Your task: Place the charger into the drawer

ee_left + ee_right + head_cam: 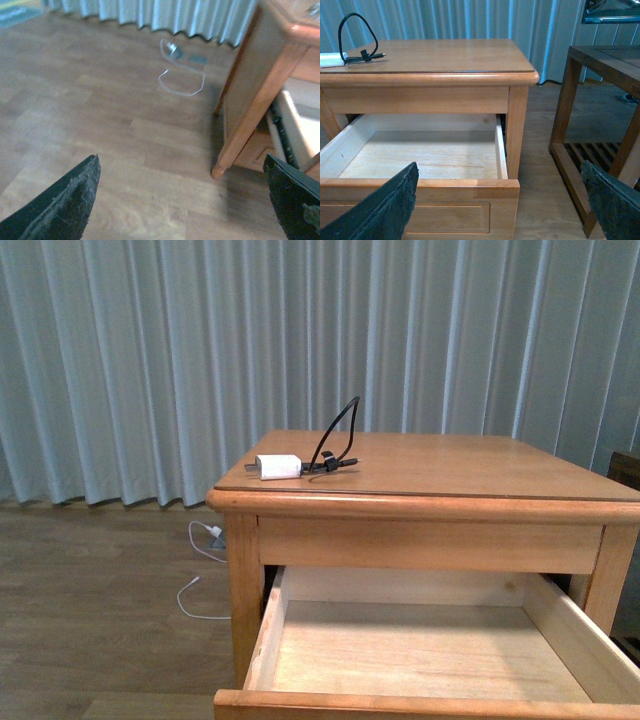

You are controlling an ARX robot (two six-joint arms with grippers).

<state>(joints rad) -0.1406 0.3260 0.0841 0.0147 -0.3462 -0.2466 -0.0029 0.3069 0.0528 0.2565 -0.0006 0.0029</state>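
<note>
White and small, the rectangular charger block with its looped black cable lies on the top of the light-wood desk, near the front edge and toward my left side, the cable loop standing up above it. Directly below, the wide light-wood drawer with its pale unfinished inside is pulled well out and looks bare, so I judge the opening done and the pick-up not yet begun. My left jaws are spread wide and hold nothing, low over the wood floor beside the desk's leg. My right jaws are likewise wide apart and hold nothing, facing the drawer's front. The next move calls for lifting one arm, probably the left as the nearer, above the desk top and closing on the block or the tied bundle, not the springy loop. Neither arm shows in the front view, the drawer's front and knob are cut off or covered, and in the right wrist view the block runs off the frame edge.
</note>
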